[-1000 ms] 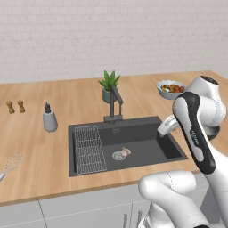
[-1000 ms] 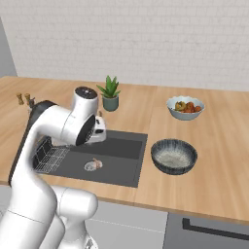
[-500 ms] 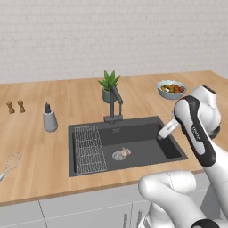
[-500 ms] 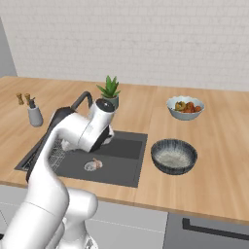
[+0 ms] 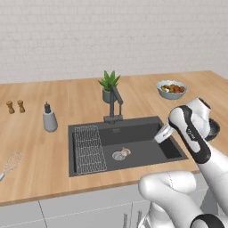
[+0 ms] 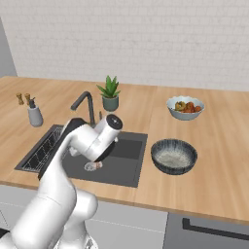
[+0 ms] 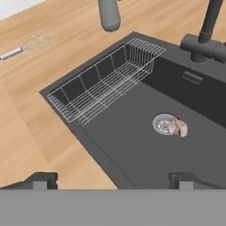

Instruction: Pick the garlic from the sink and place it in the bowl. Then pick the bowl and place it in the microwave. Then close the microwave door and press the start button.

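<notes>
Garlic (image 7: 178, 127) touching sink (image 7: 132, 145) drain in hand view, claw (image 7: 112, 180) spread wide, bowl (image 6: 173, 156) on right-view counter

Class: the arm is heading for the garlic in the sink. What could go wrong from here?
1. The garlic lies against the round drain; the open claw might nudge it and it could roll away.
2. The wire rack and faucet flank the approach, so the arm could clip either.
</notes>
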### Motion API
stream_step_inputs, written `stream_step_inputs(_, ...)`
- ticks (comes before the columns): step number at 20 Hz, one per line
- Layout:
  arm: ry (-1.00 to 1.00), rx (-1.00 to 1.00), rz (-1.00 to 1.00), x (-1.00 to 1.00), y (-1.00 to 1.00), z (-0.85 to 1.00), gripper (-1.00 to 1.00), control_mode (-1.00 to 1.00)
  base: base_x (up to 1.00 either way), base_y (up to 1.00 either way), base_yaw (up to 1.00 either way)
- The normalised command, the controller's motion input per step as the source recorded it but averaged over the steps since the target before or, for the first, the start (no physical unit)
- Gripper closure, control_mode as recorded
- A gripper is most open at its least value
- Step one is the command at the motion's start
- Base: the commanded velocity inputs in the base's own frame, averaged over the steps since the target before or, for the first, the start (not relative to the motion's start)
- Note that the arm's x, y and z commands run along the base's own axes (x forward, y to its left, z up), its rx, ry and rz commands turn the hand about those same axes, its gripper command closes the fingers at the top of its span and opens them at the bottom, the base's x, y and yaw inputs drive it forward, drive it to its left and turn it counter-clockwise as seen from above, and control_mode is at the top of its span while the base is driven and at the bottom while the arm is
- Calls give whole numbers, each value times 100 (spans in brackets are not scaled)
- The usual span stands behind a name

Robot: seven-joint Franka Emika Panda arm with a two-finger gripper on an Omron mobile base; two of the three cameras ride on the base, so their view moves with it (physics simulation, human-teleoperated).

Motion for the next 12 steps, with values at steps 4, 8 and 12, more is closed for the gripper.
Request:
stream_step_inputs(4, 2, 0, 9, 57, -1, -21, -100, -100, 0, 0, 0)
stream_step_inputs(8, -1, 0, 8, 53, 0, -35, -100, -100, 0, 0, 0)
stream_step_inputs(12, -10, 0, 7, 48, 0, -39, -100, -100, 0, 0, 0)
